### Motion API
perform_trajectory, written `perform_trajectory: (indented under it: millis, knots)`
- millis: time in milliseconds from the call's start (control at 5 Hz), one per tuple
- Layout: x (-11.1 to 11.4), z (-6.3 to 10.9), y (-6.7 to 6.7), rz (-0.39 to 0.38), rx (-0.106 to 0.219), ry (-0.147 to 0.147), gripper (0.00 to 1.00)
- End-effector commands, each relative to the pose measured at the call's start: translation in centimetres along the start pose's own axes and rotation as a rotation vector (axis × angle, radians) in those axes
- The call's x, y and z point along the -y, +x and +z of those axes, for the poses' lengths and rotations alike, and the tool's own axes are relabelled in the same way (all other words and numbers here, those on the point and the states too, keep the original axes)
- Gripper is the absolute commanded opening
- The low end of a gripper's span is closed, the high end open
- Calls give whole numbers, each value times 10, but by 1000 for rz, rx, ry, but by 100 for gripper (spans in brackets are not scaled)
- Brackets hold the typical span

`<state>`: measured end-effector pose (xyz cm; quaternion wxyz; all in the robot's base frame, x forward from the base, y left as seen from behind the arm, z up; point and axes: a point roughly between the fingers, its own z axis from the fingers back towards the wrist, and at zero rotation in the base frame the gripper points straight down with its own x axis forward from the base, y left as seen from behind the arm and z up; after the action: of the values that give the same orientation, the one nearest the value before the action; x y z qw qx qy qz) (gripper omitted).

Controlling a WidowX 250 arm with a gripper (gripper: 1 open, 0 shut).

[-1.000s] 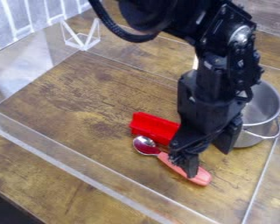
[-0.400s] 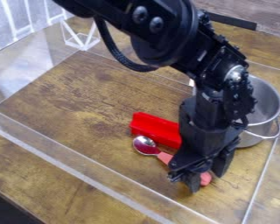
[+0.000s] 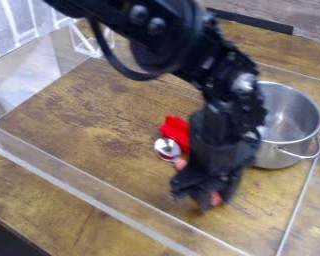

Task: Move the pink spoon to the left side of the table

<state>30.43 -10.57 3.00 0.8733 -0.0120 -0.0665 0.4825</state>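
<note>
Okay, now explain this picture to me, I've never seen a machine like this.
The black shape is a robot arm, seen by one camera looking down on the table at an angle. On the wood lie a red block, partly hidden, and a silver pot. The spoon's shiny bowl pokes out beside the arm's jaws; its pink handle runs beneath them. The view is too blurred and blocked to tell whether they grip it.

The tabletop [image 3: 96,125] looks like wood, brown with streaked grain. The pot [image 3: 286,122] is smooth, shiny metal. The spoon's bowl [image 3: 168,149] is glossy metal. The table-edge walls [image 3: 89,189] [image 3: 36,73] look like smooth, clear plastic.
</note>
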Motion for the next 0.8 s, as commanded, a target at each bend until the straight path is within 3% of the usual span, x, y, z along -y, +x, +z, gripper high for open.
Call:
perform_trajectory:
  millis: [0,400,600]
  knots:
    - [3,40,24,32,49,-97,0]
    - [3,69,43,97,91,-88,0]
    - [5,82,62,121,119,-93,0]
